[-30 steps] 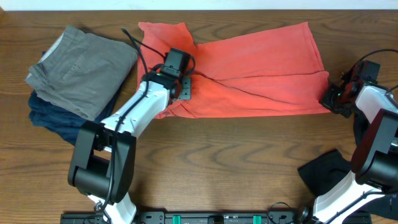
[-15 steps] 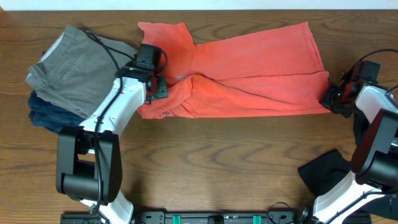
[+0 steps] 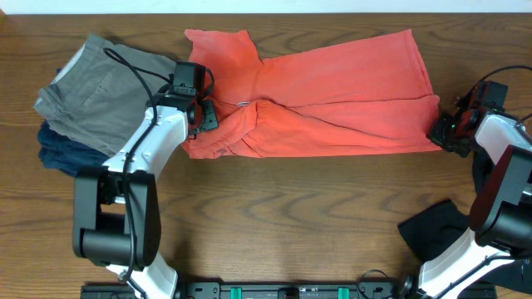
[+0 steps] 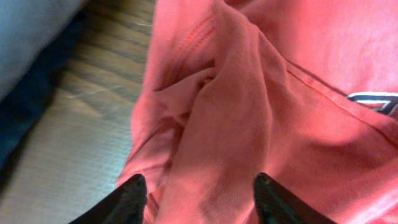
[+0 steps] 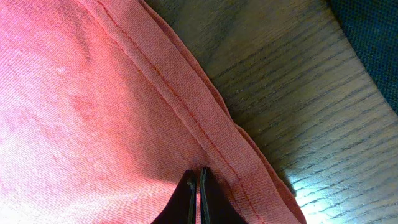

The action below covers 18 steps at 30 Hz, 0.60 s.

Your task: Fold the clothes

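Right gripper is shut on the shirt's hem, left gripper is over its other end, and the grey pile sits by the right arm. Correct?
No: the grey pile sits by the left arm, as the overhead view shows. The rest holds: the right gripper is shut on the shirt at its hem, and the left gripper is over its other end.

Right gripper point(image 3: 435, 133) touches corner of coral T-shirt point(image 3: 349, 91).

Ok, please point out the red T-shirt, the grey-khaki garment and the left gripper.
red T-shirt point(image 3: 349, 83), overhead view, flat middle of the cloth.
grey-khaki garment point(image 3: 100, 100), overhead view, its top face.
left gripper point(image 4: 200, 190), left wrist view, midway between its fingertips.
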Tool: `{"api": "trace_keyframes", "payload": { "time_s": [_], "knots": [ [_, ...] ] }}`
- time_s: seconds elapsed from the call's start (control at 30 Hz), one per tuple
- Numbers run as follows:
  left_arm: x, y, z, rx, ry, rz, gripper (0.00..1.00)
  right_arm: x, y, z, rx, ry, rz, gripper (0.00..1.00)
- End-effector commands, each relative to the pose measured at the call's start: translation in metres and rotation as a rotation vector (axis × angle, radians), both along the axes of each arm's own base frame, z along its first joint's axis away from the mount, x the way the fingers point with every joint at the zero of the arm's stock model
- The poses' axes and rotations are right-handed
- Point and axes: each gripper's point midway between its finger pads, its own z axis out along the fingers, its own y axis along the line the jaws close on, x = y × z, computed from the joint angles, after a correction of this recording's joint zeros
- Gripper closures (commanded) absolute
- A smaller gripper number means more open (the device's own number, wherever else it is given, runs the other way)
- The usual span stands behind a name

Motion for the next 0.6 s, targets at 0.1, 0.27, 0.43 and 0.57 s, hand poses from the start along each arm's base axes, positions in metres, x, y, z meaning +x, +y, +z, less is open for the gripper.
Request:
{"api": "trace_keyframes", "payload": {
  "time_s": [0.1,0.27,0.43,0.57],
  "knots": [
    [0.0,-0.013,-0.021,-0.082,0.033,-0.018,0.66,-0.03,0.009,-0.032,0.004,0.128,0.016,0.96],
    [0.006,-0.014,-0.018,-0.074,0.006,-0.043,0.91,-0.03,0.009,-0.032,0.004,0.128,0.016,0.96],
    [0.015,-0.014,-0.009,-0.076,-0.022,-0.039,0.94,-0.03,0.009,-0.032,0.004,0.129,0.015,0.96],
    [0.019,-0.013,-0.005,-0.072,-0.033,-0.045,0.84,-0.03,0.009,-0.032,0.004,0.129,0.015,0.96]
  ]
}}
